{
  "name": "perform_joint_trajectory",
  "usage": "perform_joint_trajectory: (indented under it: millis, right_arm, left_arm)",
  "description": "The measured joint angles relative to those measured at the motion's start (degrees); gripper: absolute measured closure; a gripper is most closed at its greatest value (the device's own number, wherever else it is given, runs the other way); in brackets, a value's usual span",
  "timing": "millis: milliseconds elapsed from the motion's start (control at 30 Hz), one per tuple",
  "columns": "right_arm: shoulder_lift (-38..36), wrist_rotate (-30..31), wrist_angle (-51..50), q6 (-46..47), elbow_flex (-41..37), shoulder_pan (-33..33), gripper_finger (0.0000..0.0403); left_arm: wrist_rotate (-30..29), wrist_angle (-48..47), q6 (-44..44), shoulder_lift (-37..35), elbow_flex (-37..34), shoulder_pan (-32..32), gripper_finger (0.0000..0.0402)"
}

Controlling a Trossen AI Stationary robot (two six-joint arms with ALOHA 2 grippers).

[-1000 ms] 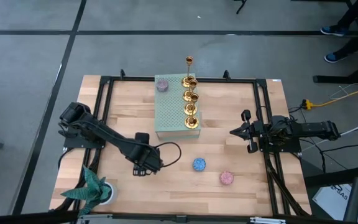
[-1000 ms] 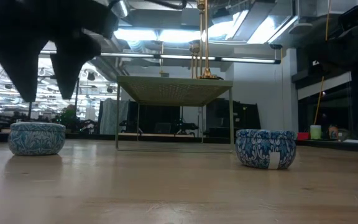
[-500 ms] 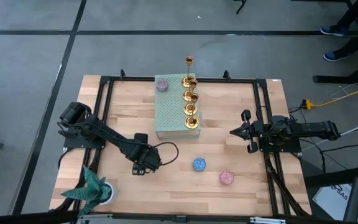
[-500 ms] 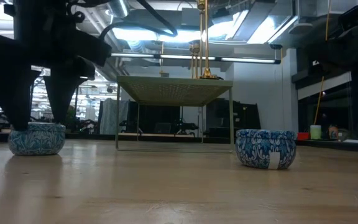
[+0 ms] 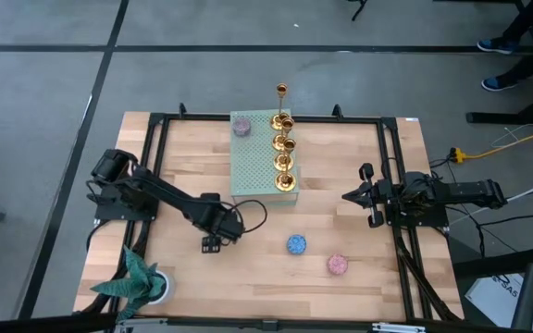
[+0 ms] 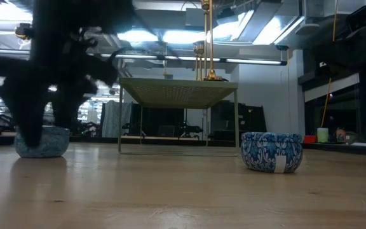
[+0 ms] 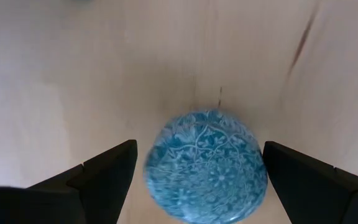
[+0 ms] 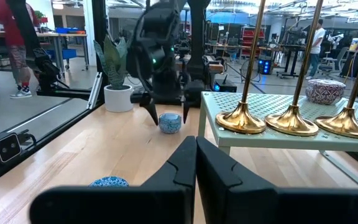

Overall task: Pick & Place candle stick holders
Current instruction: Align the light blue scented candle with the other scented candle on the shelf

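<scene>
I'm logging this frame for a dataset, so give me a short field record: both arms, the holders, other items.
left gripper: open, low, fingers either side of blue tin
right gripper: shut, waiting at table's right side
candle stick holders: upright in a row on green mesh stand, untouched
other: pink-topped tin, potted plant

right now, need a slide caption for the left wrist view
Open left gripper poised over a blue patterned disc on the wooden table.
</scene>
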Motion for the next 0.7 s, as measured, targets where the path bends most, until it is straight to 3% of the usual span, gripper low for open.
perform_joint_trajectory:
  millis: [367,700]
  right_arm:
    - [0.0,0.0,0.0,0.0,0.0,0.0,0.0389]
    - [0.0,0.0,0.0,0.0,0.0,0.0,0.0389]
  left_arm:
    - [1.0,3.1,-3.7,0.0,-4.1,-0.7,0.0058]
    - [2.0,3.2,-4.6,0.0,-4.1,-0.7,0.0104]
